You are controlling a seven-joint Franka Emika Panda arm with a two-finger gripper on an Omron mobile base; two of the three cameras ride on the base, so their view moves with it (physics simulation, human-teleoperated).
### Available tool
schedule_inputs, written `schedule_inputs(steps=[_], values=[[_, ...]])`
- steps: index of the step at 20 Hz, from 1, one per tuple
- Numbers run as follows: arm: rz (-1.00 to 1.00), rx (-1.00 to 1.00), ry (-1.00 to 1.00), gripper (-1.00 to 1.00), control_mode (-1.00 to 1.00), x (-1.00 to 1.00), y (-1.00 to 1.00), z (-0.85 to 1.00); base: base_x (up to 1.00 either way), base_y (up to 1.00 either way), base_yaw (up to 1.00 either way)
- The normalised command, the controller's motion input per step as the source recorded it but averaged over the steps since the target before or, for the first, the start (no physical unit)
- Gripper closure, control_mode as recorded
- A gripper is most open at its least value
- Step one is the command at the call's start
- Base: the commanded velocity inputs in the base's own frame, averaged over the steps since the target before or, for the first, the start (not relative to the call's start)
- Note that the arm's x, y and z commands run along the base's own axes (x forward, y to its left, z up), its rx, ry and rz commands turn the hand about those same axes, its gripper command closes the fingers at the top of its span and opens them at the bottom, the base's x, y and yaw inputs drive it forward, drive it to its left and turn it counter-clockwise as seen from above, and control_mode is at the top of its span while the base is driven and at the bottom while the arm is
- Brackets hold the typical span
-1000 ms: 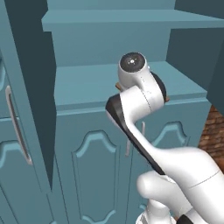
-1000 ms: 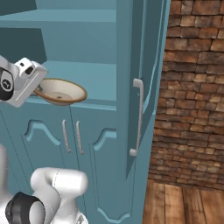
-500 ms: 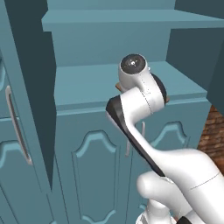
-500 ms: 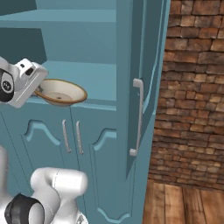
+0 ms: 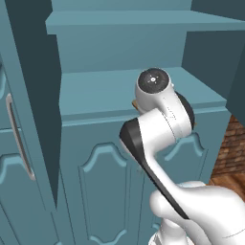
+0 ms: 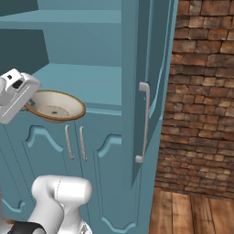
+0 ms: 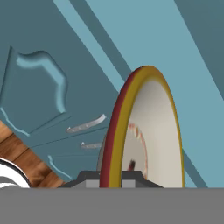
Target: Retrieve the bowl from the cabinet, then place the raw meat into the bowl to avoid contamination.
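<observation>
Hand (image 7: 110,180) grips bowl (image 6: 55,105) (cabinet (image 6: 91,82) shelf edge).

Shallow tan bowl (image 6: 55,106) with brownish rim, tilted, seen jutting past the shelf edge at 9 o'clock, teal cabinet (image 6: 109,82) stood open, arched lower doors shut

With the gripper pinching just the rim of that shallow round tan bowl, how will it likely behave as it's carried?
The shallow round tan bowl looks rigid, so it should keep its shape. The gripper pinches only its brownish rim at one side, so it may pivot or sag. Its glazed-looking surface could let it slip.
</observation>
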Motion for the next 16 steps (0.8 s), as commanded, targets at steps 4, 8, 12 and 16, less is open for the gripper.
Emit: schedule_inputs(steps=[4,8,12,16], values=[[-0.05,0.01,0.0,1.0,-1.0,-0.52,0.04,-0.07,0.0,0.0,0.0],[-0.02,0.0,0.0,1.0,-1.0,0.0,0.02,0.0,0.0,0.0,0.0],[0.0,0.0,0.0,1.0,-1.0,0.0,0.0,0.0,0.0,0.0,0.0],[0.0,0.0,0.0,1.0,-1.0,0.0,0.0,0.0,0.0,0.0,0.0]])
